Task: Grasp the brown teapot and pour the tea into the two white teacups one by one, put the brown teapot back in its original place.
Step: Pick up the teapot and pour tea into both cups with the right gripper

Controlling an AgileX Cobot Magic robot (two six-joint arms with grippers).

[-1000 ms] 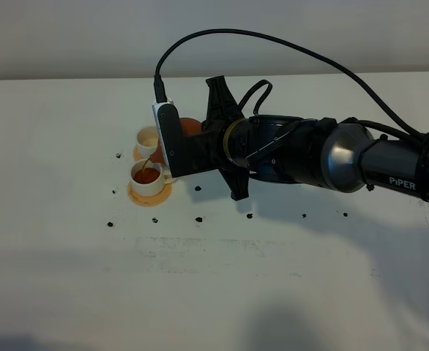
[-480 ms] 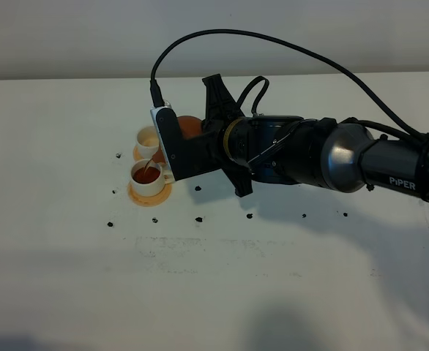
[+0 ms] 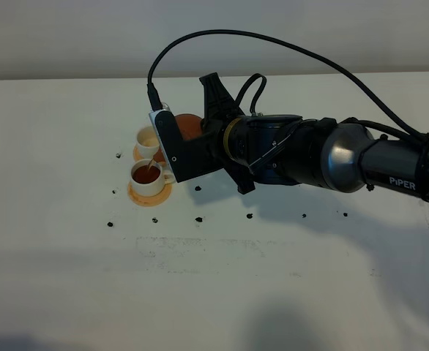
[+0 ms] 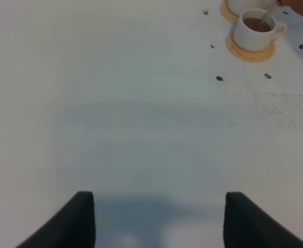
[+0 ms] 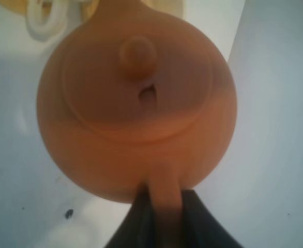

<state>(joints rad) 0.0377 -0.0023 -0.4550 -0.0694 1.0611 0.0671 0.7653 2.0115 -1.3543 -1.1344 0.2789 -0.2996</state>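
Right gripper (image 5: pixel 162 219) is clamping shut on the brown teapot (image 3: pixel 189 126) by its handle, tipping the spout over the nearer white teacup (image 3: pixel 147 178), while the second teacup (image 3: pixel 148 138), looking empty, is sitting just behind toward the table's far edge; left gripper (image 4: pixel 159 217) is hanging open, well apart.

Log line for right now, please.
step: pouring into near cup | right gripper: shut on teapot handle | far cup: looks empty | left gripper: open, away from cups

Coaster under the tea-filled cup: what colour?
The coaster is orange-tan; it shows best in the left wrist view.
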